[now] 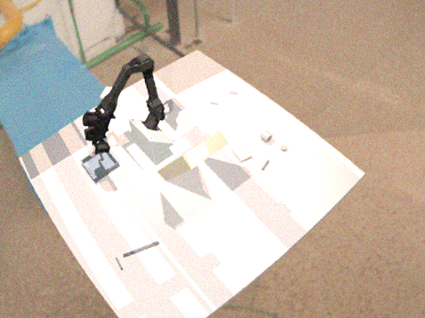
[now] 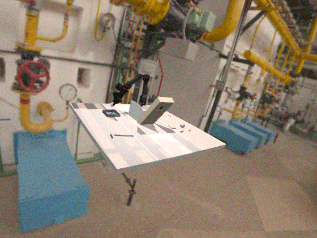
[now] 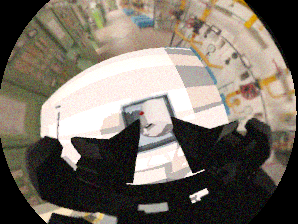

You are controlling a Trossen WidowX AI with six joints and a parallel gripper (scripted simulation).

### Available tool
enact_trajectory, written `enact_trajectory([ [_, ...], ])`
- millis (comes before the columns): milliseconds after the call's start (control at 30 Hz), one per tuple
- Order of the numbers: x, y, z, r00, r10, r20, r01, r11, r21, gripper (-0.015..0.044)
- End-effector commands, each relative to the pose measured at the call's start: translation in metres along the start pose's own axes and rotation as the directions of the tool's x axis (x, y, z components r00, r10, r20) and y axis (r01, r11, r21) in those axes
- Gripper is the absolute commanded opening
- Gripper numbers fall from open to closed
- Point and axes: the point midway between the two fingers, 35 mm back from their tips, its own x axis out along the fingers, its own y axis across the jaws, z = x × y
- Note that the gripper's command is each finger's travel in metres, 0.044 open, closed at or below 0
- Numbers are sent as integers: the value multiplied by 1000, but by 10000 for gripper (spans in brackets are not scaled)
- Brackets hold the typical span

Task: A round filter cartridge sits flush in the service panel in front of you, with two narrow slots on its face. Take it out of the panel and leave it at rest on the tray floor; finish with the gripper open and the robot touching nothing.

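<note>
between the fingertips of the tool (image 1: 102, 149) (image 2: 114, 105) (image 3: 156, 122), the pale round cartridge (image 3: 157, 118) is gripped, out of the panel, with a small red mark beside it in the wrist view. beyond the cartridge, seen from the tool, lies the dark-rimmed tray (image 1: 115, 166) (image 2: 111, 116) (image 3: 169, 104); in the top view the tool is at the edge of that tray, and whether the cartridge touches the tray floor cannot be told. behind the tool, the black arm (image 1: 119, 82) (image 2: 132, 82) bends up and back down to its base on the tabletop (image 1: 261, 220) (image 2: 170, 147) (image 3: 130, 75). off to one side of the tool, past a grey upright plate (image 1: 150, 145) (image 2: 136, 110), the pale panel (image 1: 204, 151) (image 2: 157, 111) leans, well apart from it. farther from the tool, past the tray, a thin dark bar (image 1: 141, 249) (image 2: 123, 135) lies flat near a shorter dark piece (image 1: 119, 264) (image 2: 111, 136).
</note>
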Motion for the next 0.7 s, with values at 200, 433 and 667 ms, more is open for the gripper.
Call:
enact_trajectory([
  [200,41,-1,-26,1000,-6,-14,6,1000,5,0],
  [433,59,-1,-40,1000,-6,-14,6,1000,5,0],
  [667,55,-1,-38,1000,-2,-20,3,1000,9,184],
])
